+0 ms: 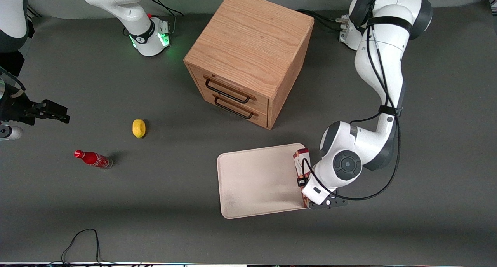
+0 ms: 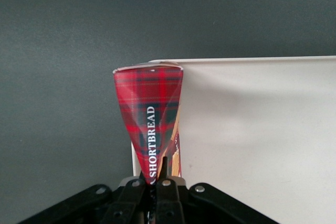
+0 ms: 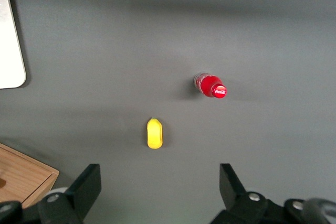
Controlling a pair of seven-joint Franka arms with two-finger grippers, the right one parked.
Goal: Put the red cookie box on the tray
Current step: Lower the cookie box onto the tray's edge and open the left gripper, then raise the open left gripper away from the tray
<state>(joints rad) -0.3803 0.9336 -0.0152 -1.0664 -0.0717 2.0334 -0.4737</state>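
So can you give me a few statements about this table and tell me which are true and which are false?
1. The gripper is shut on the red cookie box. True.
2. The box lies in the middle of the tray. False: it is at the tray's edge, toward the working arm's end.
3. Both drawers of the wooden cabinet are pulled open. False: they are closed.
4. A yellow lemon and a small red bottle sit on the table, apart from the tray. True.

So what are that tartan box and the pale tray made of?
The red cookie box, held by the gripper at the tray's edge, looks like printed cardboard: creased, folded end. The tray is probably matte plastic: smooth off-white, rounded corners, low moulded rim.
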